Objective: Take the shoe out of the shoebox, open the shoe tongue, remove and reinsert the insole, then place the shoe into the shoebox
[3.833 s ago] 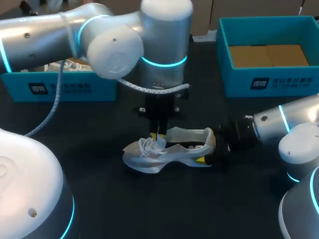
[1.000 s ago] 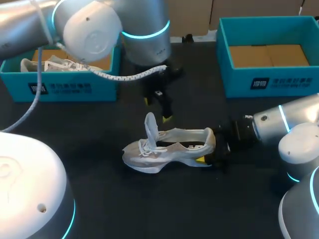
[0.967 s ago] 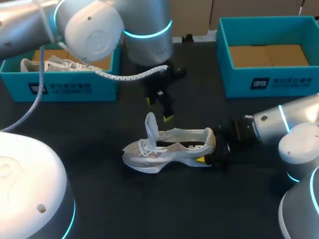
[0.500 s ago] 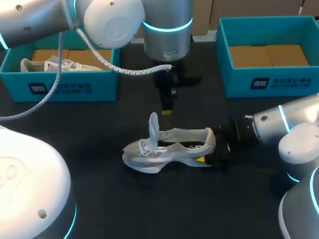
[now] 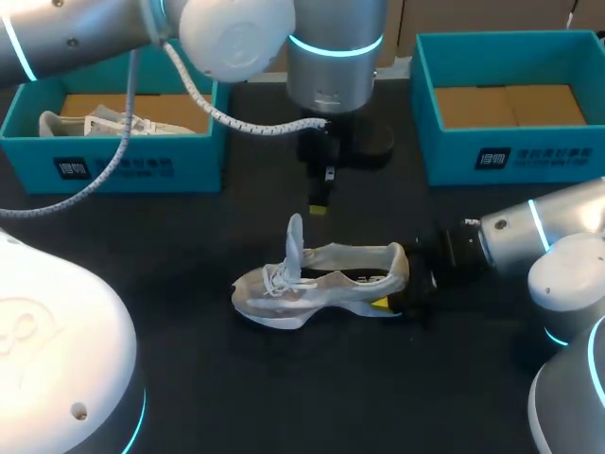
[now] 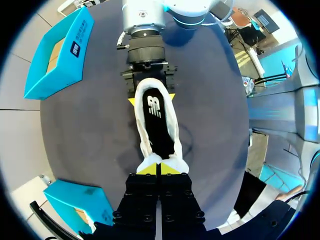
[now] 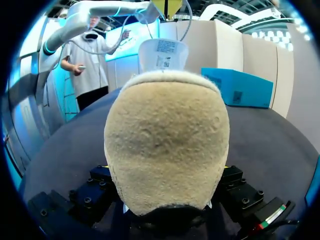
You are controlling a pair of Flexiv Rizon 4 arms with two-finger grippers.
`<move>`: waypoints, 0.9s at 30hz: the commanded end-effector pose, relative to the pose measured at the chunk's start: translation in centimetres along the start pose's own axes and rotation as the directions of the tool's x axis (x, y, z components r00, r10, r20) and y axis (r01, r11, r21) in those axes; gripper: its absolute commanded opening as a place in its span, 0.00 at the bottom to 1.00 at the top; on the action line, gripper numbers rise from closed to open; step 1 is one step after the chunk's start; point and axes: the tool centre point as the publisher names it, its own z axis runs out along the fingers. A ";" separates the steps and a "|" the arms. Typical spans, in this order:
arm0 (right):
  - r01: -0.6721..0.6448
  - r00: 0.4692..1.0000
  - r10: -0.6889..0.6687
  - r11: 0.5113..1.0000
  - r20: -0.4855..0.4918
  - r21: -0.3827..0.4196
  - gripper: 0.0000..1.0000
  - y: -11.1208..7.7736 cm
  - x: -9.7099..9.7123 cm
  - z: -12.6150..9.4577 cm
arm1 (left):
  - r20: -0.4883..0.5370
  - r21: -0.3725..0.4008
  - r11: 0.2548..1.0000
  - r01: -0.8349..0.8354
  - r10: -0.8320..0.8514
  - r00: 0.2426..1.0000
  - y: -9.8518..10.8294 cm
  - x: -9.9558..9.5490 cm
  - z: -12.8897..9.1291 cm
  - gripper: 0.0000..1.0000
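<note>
1. At the far left of the bench [image 5: 236, 397], we find the left box [image 5: 113, 168], open, with a second shoe [image 5: 99, 124] lying inside it.
2. Our left arm [image 5: 331, 47] comes in from the left and hangs over the middle of the bench, wrist pointing down.
3. The left fingers [image 5: 319, 209] are closed, tip against tip, and hold nothing. In the left wrist view the two yellow tips [image 6: 149, 169] meet by the tongue, at the front of the shoe's opening.
4. The shoe [image 5: 321, 279] stands on its sole on the bench, outside both boxes, toe to the left and heel to the right.
5. The tongue [image 5: 294, 241] stands upright, pulled clear of the laces, just below and to the left of the left fingers, not touching them.
6. The insole [image 6: 156, 125] lies flat inside the shoe.
7. The right fingers [image 5: 380, 304] grip the shoe at its heel, one yellow tip [image 6: 131, 101] on each side. In the right wrist view the heel [image 7: 167, 145] fills the space between them.
8. At the far right, the right box [image 5: 510, 161] sits open, well apart from the shoe.
</note>
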 end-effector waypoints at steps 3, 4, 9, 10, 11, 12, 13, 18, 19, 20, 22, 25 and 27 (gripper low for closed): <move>-0.001 1.000 0.001 1.000 0.000 0.003 0.00 -0.2 -0.2 0.2 | 0.000 0.015 1.000 -0.001 0.001 1.000 -0.1 0.1 0.3 0.00; -0.001 1.000 0.001 1.000 0.000 0.003 0.00 -0.2 -0.2 0.2 | -0.002 0.023 1.000 -0.017 0.017 1.000 -0.3 0.2 0.8 0.00; -0.001 1.000 0.001 1.000 0.000 0.003 0.00 -0.2 -0.2 0.2 | -0.018 0.055 0.997 -0.049 0.050 0.999 -1.1 0.5 2.6 0.00; -0.001 1.000 0.001 1.000 0.000 0.003 0.00 -0.2 -0.2 0.2 | -0.029 0.053 0.997 -0.053 0.055 0.998 -1.3 0.4 3.0 0.00; -0.001 1.000 0.001 1.000 0.000 0.003 0.00 -0.2 -0.2 0.2 | -0.026 0.066 0.996 -0.057 0.059 0.998 -1.4 0.3 3.3 0.00; -0.001 1.000 0.001 1.000 0.000 0.003 0.00 -0.2 -0.2 0.2 | -0.022 0.064 0.995 -0.071 0.073 0.997 -1.6 0.4 3.6 0.00; -0.001 1.000 0.001 1.000 0.000 0.003 0.00 -0.2 -0.2 0.2 | -0.020 0.064 0.994 -0.092 0.094 0.995 -1.9 0.5 3.9 0.00; -0.001 1.000 0.001 1.000 0.000 0.003 0.00 -0.2 -0.2 0.2 | -0.041 0.035 0.993 -0.117 0.118 0.992 -2.7 0.3 5.6 0.00; -0.001 1.000 0.001 1.000 0.000 0.003 0.00 -0.2 -0.2 0.2 | -0.044 0.036 0.993 -0.115 0.117 0.992 -2.9 0.4 5.9 0.00; -0.001 1.000 0.001 1.000 0.000 0.003 0.00 -0.2 -0.2 0.2 | -0.046 0.036 0.993 -0.114 0.115 0.992 -3.1 0.4 6.3 0.00; -0.001 1.000 0.001 1.000 0.000 0.003 0.00 -0.2 -0.2 0.2 | -0.058 0.036 0.994 -0.099 0.100 0.993 -3.5 0.5 7.1 0.00; -0.001 1.000 0.001 1.000 0.000 0.003 0.00 -0.2 -0.2 0.2 | -0.054 0.042 0.995 -0.087 0.089 0.995 -4.0 0.9 8.2 0.00; -0.001 1.000 0.001 1.000 0.000 0.003 0.00 -0.2 -0.2 0.2 | -0.060 0.060 0.995 -0.075 0.078 0.995 -4.2 1.0 8.9 0.00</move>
